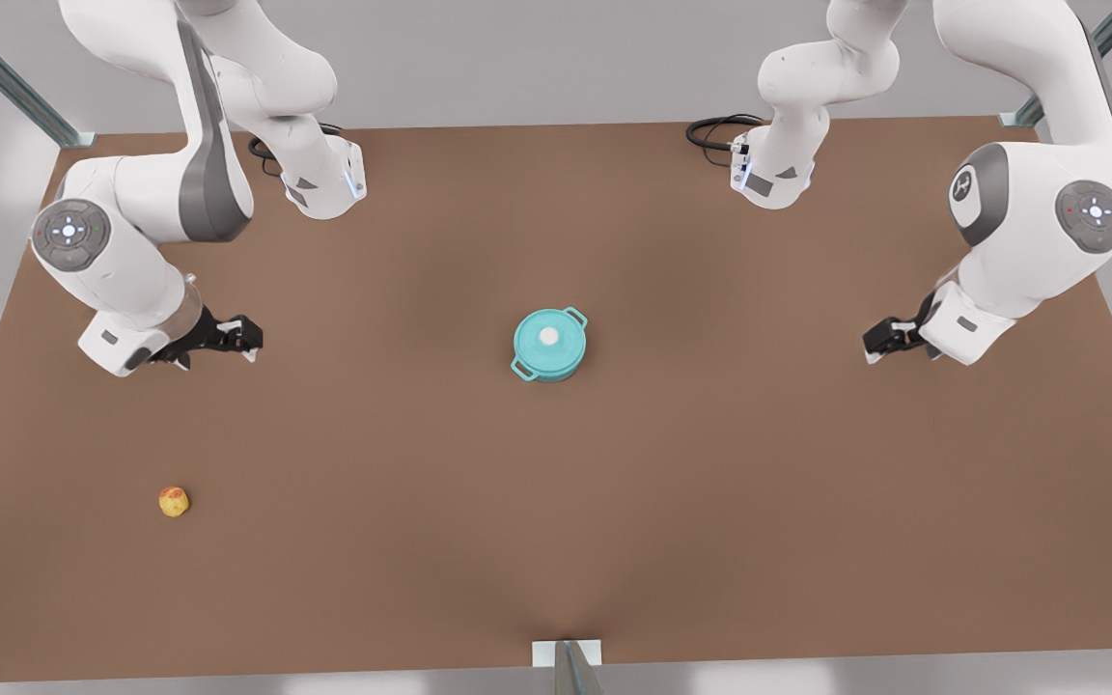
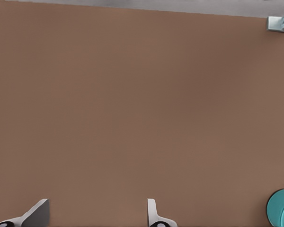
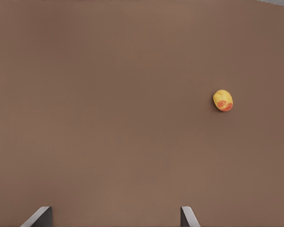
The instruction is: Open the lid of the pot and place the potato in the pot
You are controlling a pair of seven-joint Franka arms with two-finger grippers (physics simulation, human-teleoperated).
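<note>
The right gripper (image 1: 245,340) hangs over the brown table (image 1: 710,463) on the front view's left, and its wrist view looks down on the potato (image 3: 223,100). Its fingers (image 3: 188,217) stand wide apart with nothing but bare table between them. The potato (image 1: 174,501), yellow with an orange-red patch, lies on the table well apart from this gripper, nearer the table's front edge and a little further towards the front view's left.

The left gripper (image 1: 876,343) hangs over the table on the front view's right. Its fingers (image 2: 153,213) are also spread and grip nothing. The pot (image 1: 550,346) sits well apart from it, towards the table's middle, roughly midway between the two grippers; its teal edge (image 2: 281,208) shows at the border of the left wrist view.

The pot lid (image 1: 547,337) lies flat on the pot, closing it, white knob (image 1: 548,336) at its centre, loop handles sticking out on two sides.

No brand or label can be read on the pot, lid or potato. The arm on the front view's right carries a small emblem (image 1: 962,183) on its joint, too small to make out
</note>
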